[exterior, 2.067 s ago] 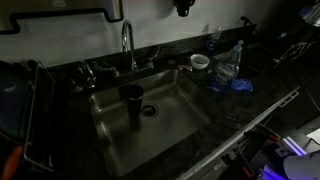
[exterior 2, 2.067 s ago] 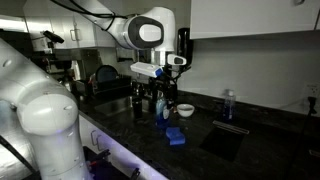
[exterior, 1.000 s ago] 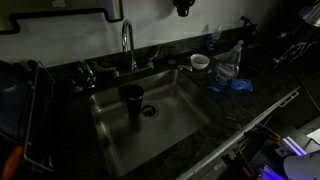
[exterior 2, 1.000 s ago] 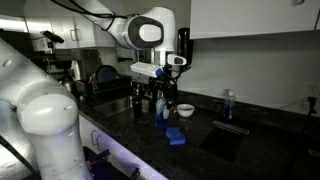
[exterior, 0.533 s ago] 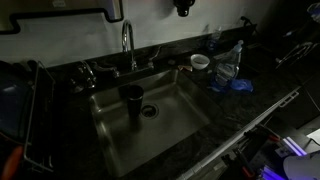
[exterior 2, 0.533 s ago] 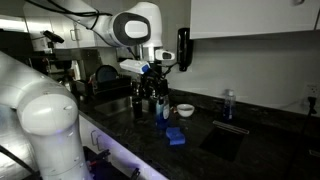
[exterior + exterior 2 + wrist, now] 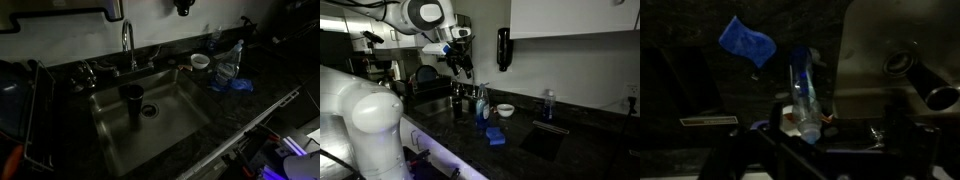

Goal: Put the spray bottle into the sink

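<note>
The spray bottle (image 7: 228, 68) stands upright on the dark counter beside the sink (image 7: 175, 115), next to the small white bowl (image 7: 200, 61). It also shows in an exterior view (image 7: 482, 104) and in the wrist view (image 7: 805, 98), where it lies in front of the bowl. My gripper (image 7: 461, 64) hangs high in the air, well above and off to one side of the bottle. Its fingers (image 7: 820, 150) are spread wide, with nothing between them. The sink's drain (image 7: 900, 63) shows at the right of the wrist view.
A dark tumbler (image 7: 132, 100) stands in the sink by the drain. A tall chrome tap (image 7: 128, 45) rises behind the basin. A blue sponge (image 7: 236, 86) lies on the counter by the bottle. A dish rack (image 7: 25, 110) stands at the far side.
My arm has swung up and away from above the bottle. The bottle, bowl and tumbler have not moved.
</note>
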Robot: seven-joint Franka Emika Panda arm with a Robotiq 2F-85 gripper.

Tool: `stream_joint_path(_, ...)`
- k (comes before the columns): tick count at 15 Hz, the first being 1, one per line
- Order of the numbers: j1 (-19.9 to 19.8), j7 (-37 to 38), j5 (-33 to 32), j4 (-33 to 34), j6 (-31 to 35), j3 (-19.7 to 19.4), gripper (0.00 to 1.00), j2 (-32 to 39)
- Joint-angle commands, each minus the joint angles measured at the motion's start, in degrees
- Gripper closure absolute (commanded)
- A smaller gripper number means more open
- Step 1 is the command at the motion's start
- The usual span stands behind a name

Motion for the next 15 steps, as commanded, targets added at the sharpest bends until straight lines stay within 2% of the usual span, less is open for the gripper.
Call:
stream_joint_path(1, 5.3, -1.3, 2.0, 0.1, 4.9, 2.0, 0.00, 5.3)
stream_joint_path(5, 7.8, -4.7, 0.2, -0.1, 8.3, 1.4, 0.00, 10.7)
stream_joint_path(9, 5.4, -9.9, -5.2, -0.2, 11.6, -0.9, 0.00, 15.9)
stream_joint_path(15, 2.4, -14.4, -10.2, -0.2, 21.7, -5.1, 0.00, 23.9)
